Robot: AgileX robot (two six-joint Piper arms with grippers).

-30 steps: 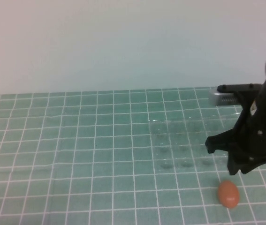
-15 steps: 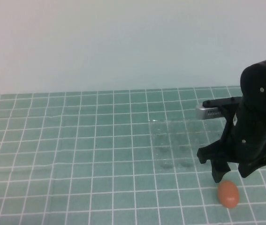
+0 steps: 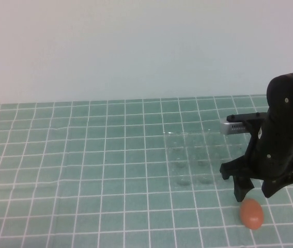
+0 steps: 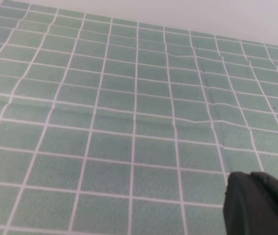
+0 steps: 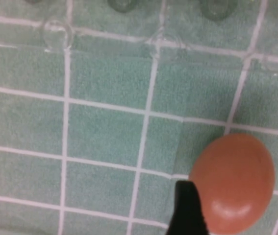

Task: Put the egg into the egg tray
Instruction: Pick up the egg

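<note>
While its two dark fingers point down at the mat with a clear gap between them, the black right gripper (image 3: 256, 193) hangs at the near right of the green white-gridded mat (image 3: 84, 170), spread wide and holding nothing. Just below and in front of its fingertips lies the small smooth orange-brown oval egg (image 3: 251, 214), resting on the mat near the front edge, apart from the fingers in the high view. In the right wrist view, one black fingertip (image 5: 188, 210) overlaps the egg's (image 5: 233, 182) side; whether it touches the shell cannot be told.

Just beyond the egg, toward the wall, sits the clear, nearly invisible plastic rectangular egg tray (image 3: 198, 163), its rows of shallow round cups showing only as faint glints; the right arm's body hides its right part. The tray's near edge with its cup rims (image 5: 163, 41) runs beside the egg in the right wrist view, the egg outside it on bare mat.

Only a dark rounded edge of the left gripper (image 4: 261, 205) shows, in its own wrist view, above bare gridded mat (image 4: 104, 122); how its fingers stand cannot be told.
</note>
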